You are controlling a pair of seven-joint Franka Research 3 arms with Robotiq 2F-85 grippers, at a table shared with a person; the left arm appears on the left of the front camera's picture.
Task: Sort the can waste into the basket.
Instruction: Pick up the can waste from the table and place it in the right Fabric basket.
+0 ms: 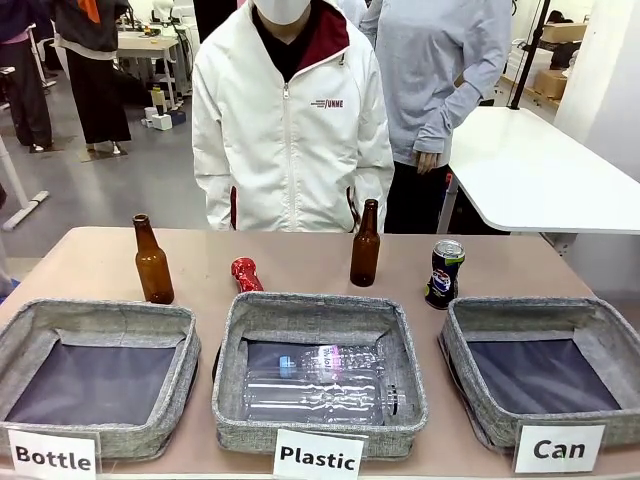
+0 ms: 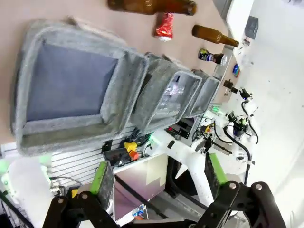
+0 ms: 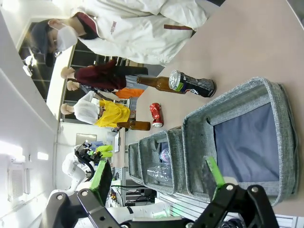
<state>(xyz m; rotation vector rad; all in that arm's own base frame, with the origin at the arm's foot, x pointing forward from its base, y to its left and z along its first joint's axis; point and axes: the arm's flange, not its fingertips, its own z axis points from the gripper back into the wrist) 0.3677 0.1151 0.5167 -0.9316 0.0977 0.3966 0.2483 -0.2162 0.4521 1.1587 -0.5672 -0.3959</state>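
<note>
Left gripper: my left gripper (image 2: 156,178) has its green-padded jaws spread wide with nothing between them, hanging back on my side of the three trays.
Right gripper: my right gripper (image 3: 159,178) is likewise wide and empty, looking across the grey woven-fabric tray behind the white "Can" card (image 1: 543,370).
Blue can: the dark blue-black drink can with a silver top (image 1: 444,273) stands upright on the table, just beyond that tray's far left corner.
Red can: the shiny red crushed can (image 1: 245,274) leans just behind the far rim of the grey woven tray marked "Plastic" (image 1: 318,438), between two brown glass bottles (image 1: 153,262).
Target tray: its dark base is bare (no can in yet).
Step in hand: I judge the left arm is already moving, going for the red can first; the right arm stays still.
How: come in low over the rim, pads across the can's body, clear of the nearby bottle.
</note>
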